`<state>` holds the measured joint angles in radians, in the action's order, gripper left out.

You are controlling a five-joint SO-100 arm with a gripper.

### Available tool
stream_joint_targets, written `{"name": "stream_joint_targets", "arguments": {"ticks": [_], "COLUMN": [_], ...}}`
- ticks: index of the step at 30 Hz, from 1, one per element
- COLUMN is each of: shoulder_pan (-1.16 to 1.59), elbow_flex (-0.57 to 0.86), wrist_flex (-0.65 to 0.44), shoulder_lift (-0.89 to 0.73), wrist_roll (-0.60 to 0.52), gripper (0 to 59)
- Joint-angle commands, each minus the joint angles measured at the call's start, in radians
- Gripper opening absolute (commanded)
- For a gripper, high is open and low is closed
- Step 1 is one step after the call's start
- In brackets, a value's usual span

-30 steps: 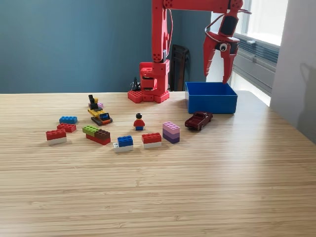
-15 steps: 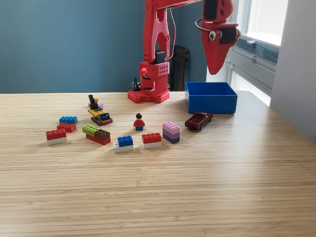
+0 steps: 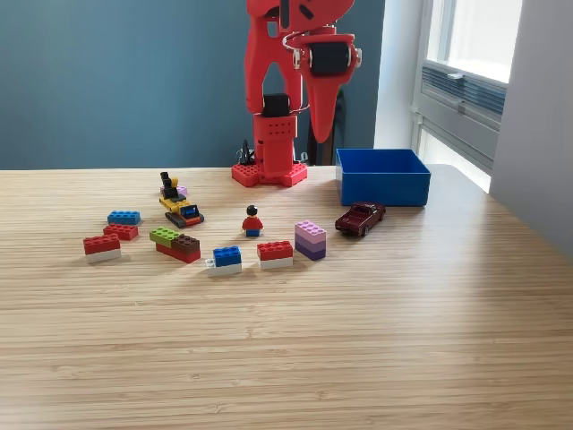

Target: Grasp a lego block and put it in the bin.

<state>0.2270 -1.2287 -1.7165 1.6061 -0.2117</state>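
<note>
The bin (image 3: 382,176) sits at the back of the worktop (image 3: 358,340), toward the exterior view's right; its inside is hidden. The tool (image 3: 325,134) hangs high, seemingly closed and empty. I judge it between picks: next, descend onto the purple block (image 3: 311,239), avoiding the toy car (image 3: 360,218) and minifigure (image 3: 252,220).

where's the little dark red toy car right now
In the exterior view, the dark red toy car sits on the table right of centre, just in front of the blue bin and right of the pink-and-purple brick stack.
</note>
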Motion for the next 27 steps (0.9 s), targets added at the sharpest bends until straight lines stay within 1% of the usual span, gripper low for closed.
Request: {"name": "stream_joint_targets", "arguments": {"ticks": [1,15,20,23,27], "shoulder_pan": [-0.029,-0.040,-0.049,-0.072,-0.147], "elbow_flex": [0.041,0.026,-0.003,-0.012,-0.014], "wrist_flex": [-0.015,-0.014,-0.012,-0.009,0.015], "shoulder_lift": [0.021,0.021,0.021,0.021,0.021], "wrist_roll": [0.006,-0.008,-0.011,0.000,0.049], "gripper": [0.1,0.1,0.1,0.1,0.1]}}
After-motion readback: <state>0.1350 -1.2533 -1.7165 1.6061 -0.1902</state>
